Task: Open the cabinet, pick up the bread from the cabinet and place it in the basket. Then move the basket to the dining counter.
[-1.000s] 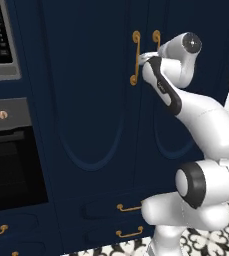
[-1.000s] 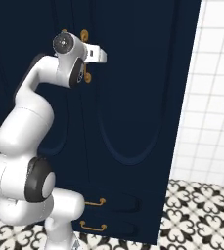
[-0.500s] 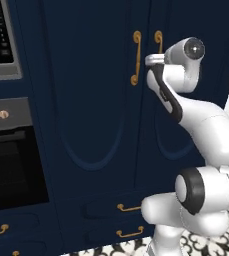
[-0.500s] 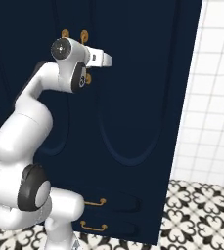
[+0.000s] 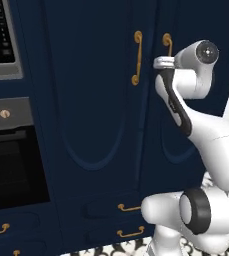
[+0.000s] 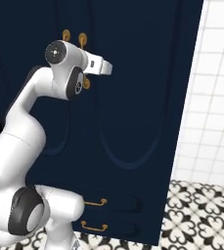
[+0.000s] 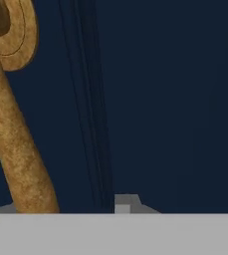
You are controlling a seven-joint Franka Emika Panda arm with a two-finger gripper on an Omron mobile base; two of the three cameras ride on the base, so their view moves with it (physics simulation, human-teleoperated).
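We have our gripper point(image 5: 162, 63) raised high against the front of the cabinet point(image 5: 96, 100), whose two arched-panel doors point(image 6: 133, 97) are shut on the left and slightly ajar on the right, the seam between them running straight down the navy face. In the left base view the hand sits just below the top of the right-hand brass handle point(image 5: 167, 44) and a little to the right of the left-hand brass handle point(image 5: 136, 57), which hangs free of us. In the right base view our wrist covers most of both handles, so only their curled tops and one lower end show beside the arm. In the hand view a thick brass handle point(image 7: 13, 114) slants down the left side, very close to the lens, with the door seam point(image 7: 93, 104) just to its right; which of the two handles this is we cannot say for sure, though it looks like the one nearest our fingers. The fingertips are barely visible at the bottom of that view, so we cannot tell whether the fingers are spread or pressed together, nor whether they touch the brass. Well below our hand lie the low drawers point(image 5: 126, 220) with small brass pulls, and far off to our left stands the black oven front point(image 5: 11, 170). A white tiled wall point(image 6: 211, 97) lies to the right of the cabinet.
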